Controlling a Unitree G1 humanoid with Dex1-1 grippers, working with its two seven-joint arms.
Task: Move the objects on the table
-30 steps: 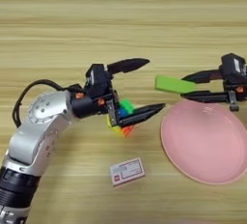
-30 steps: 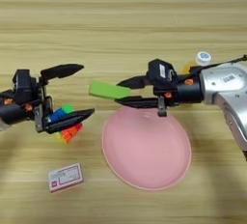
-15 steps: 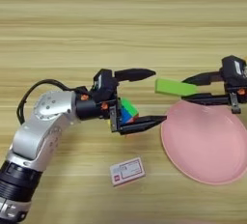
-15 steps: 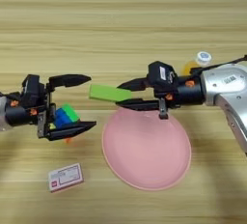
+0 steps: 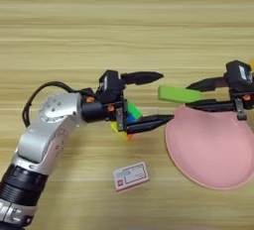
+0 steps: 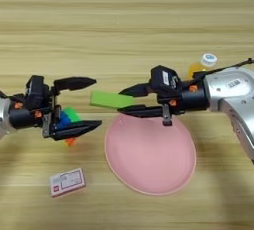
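Left gripper (image 5: pixel 151 98) at mid-table, fingers spread wide, one black finger (image 5: pixel 142 78) above and the other (image 5: pixel 151 122) below, tips pointing right toward the plate. Cube (image 5: pixel 125 121) just behind the lower finger, near the gripper's base, resting on the table (image 5: pixel 124 21); whether touched by a finger, hard to tell. Silver left arm (image 5: pixel 47 140) running down to the lower left corner, black cable looping off its elbow. Right gripper (image 6: pixel 126 100) reaching in from the right, fingers (image 6: pixel 136 90) closed on the right end of the green block (image 6: pixel 111 99), which sticks out flat to the left, held above the table just past the plate's upper left rim. Silver right arm (image 6: pixel 230 92) off to the right edge. Pink plate (image 6: pixel 150 153) directly under and in front of the right gripper, round, nothing in it. Juice bottle (image 6: pixel 202 64) behind the right arm, white cap up, mostly hidden by the arm. Small red-and-white card (image 6: pixel 67 181) flat on the table, below the left gripper and left of the plate, apart from both.
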